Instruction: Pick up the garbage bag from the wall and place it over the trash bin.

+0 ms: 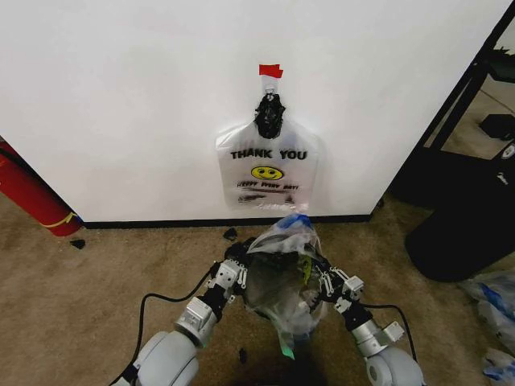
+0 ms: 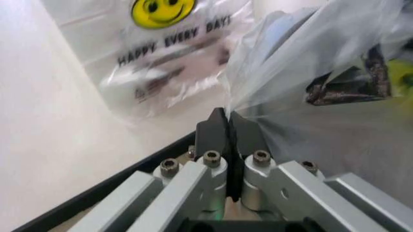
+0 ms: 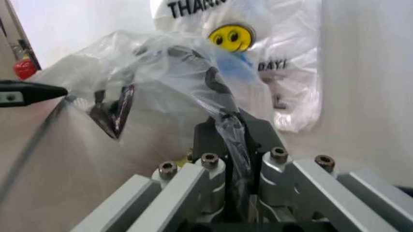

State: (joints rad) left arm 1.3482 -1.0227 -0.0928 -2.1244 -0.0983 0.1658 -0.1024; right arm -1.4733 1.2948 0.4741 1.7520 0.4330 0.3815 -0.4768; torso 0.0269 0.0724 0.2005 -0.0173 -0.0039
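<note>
Both grippers are clamping the garbage bag by opposite sides of its rim: left gripper is pinching a fold of film with jaws closed, right gripper is closed on a twisted strand, and the bag is hanging stretched between them over a black bin, just in front of the wall below the hung THANK YOU bag. Film is looking very light, limp and slippery, so I'd judge rim-edge pinches the right hold, though it could tear or slide out under tension.
</note>
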